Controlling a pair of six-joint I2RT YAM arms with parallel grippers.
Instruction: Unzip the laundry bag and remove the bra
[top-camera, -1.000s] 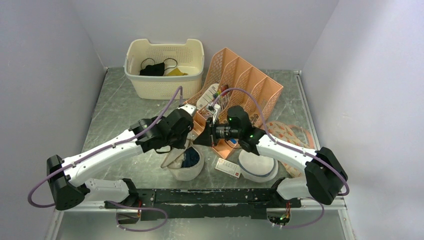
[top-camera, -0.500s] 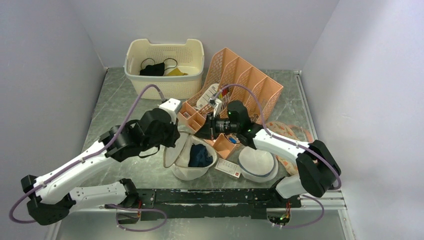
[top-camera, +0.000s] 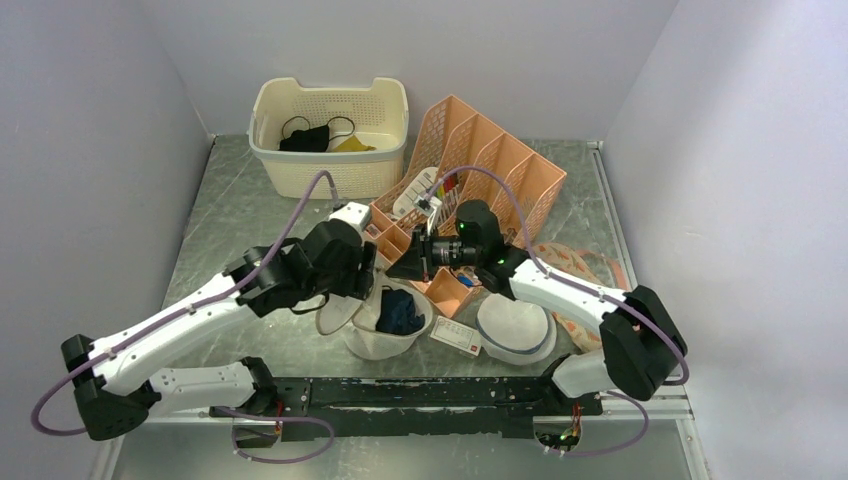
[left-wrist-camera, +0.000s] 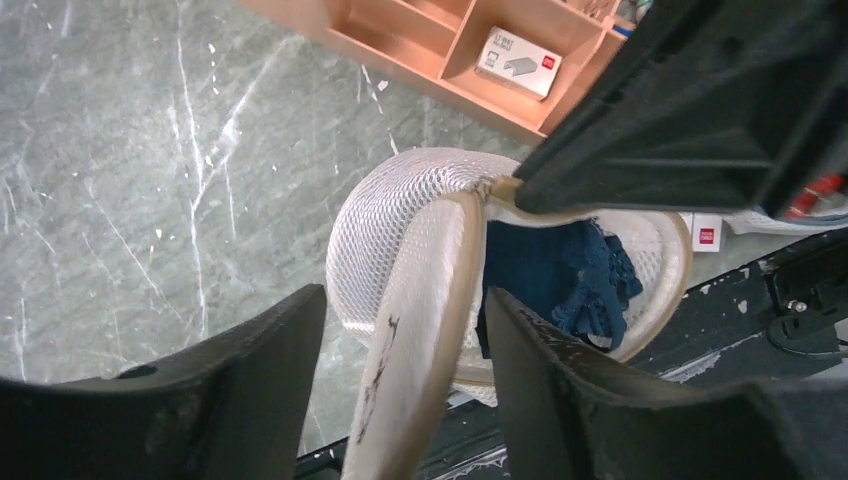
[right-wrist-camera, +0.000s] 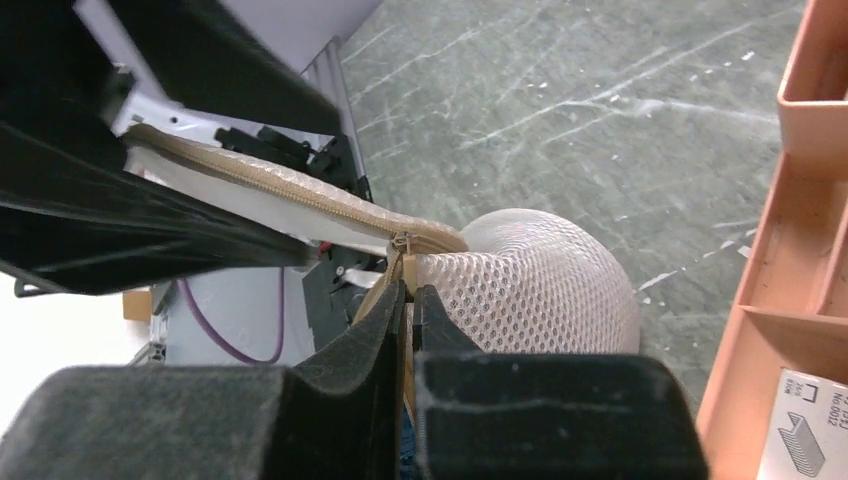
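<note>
The laundry bag sits unzipped at the table's front centre, a white mesh tub with beige trim. Its lid flap stands up on edge. The dark blue bra lies inside it and shows in the left wrist view as crumpled fabric. My left gripper is open, its fingers either side of the lid flap with gaps showing. My right gripper is shut on the bag's beige zipper rim, right above the mesh wall.
A cream basket at the back holds a black mask-like cloth. An orange file organiser lies behind the bag, with a staples box in a compartment. A grey-rimmed mesh disc and a small card lie to the right.
My left gripper pulled the lid flap left and open, then opened its jaws and let go of it. The bra now shows inside. The right gripper held still.
</note>
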